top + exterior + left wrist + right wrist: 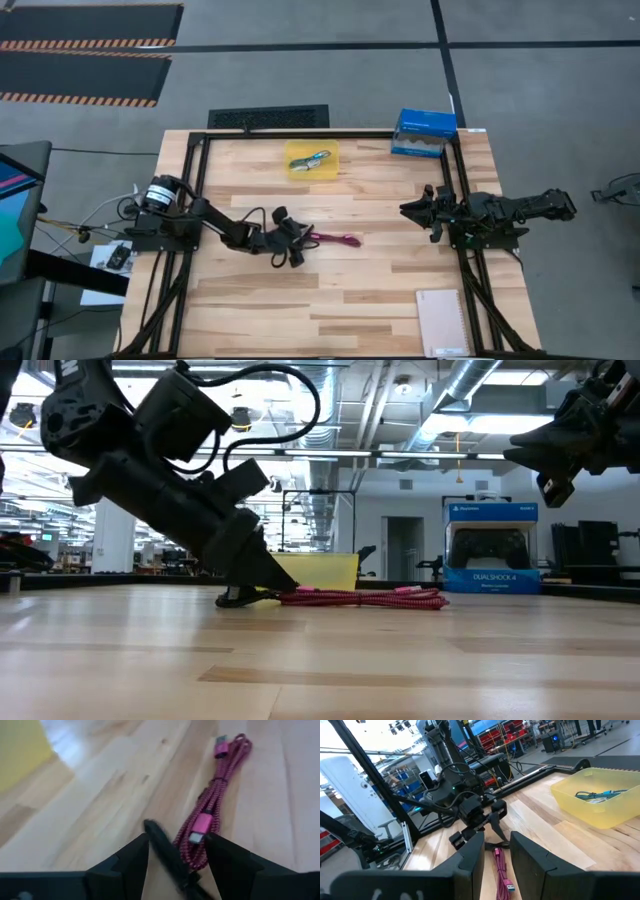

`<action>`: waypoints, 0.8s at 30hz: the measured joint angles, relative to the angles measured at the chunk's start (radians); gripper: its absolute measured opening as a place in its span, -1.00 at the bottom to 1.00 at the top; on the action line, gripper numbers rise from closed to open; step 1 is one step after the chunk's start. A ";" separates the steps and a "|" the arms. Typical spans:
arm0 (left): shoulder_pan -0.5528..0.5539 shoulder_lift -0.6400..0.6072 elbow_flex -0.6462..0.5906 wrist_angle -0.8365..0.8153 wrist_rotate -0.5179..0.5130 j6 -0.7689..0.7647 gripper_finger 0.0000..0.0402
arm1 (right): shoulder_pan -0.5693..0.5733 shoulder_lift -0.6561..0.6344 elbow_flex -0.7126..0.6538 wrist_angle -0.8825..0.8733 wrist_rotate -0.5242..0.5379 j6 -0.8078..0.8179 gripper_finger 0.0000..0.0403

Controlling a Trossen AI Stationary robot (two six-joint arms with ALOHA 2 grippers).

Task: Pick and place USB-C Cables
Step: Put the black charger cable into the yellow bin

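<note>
The left gripper (pixel 291 243) is down at the wooden tabletop (pixel 400 280), right at the near end of the magenta-red braided USB-C cable bundle (pixel 335 239), so this is the pick of that cable. The bundle lies flat mid-table, well apart from the translucent yellow plastic bin (pixel 311 160) at the far side, where a teal cable (pixel 314 158) already rests; whether a white one lies with it I can't quite make out.

In the left wrist view the two dark fingers (pixel 127 862) stand spread, and the bundle's near end, with its pink plug (pixel 201 822), sits in the gap between them. A thin black strand (pixel 167 852) also runs between the fingers; it may be the black cable, but the picture is too blurred to be sure. Nothing is pinched yet, by my reading.

The left arm reaches in low from its base at the table's left edge, forearm slanted steeply down in the low view, fingertips at the board.

Next it has to press the fingers together on the bundle, catching all the loops rather than one strand, then lift clear and carry to the bin.

The right gripper (pixel 425 214) waits raised over the right side, fingers parted, holding nothing.
</note>
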 joint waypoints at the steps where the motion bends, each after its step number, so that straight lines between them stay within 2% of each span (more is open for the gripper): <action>1: 0.007 0.000 0.001 0.004 0.027 0.002 -0.08 | 0.000 0.000 0.000 0.000 0.000 0.000 -0.41; 3: 0.017 -0.001 0.001 0.000 0.057 0.017 -0.08 | 0.000 0.000 0.000 0.000 0.000 0.000 -0.41; 7: 0.019 -0.045 0.001 -0.036 0.047 -0.023 -0.08 | 0.000 0.000 0.000 0.000 0.000 0.003 -0.41; 15: -0.057 -0.150 0.000 -0.281 -0.088 -0.092 -0.08 | 0.000 0.000 0.000 0.000 0.000 0.004 -0.41; 19: -0.111 -0.144 0.000 -0.269 -0.146 -0.137 -0.08 | 0.000 0.000 0.000 0.000 0.000 0.001 -0.41; 24: -0.171 -0.077 -0.013 -0.155 -0.233 -0.198 -0.08 | 0.000 0.000 0.000 0.000 0.000 0.000 -0.41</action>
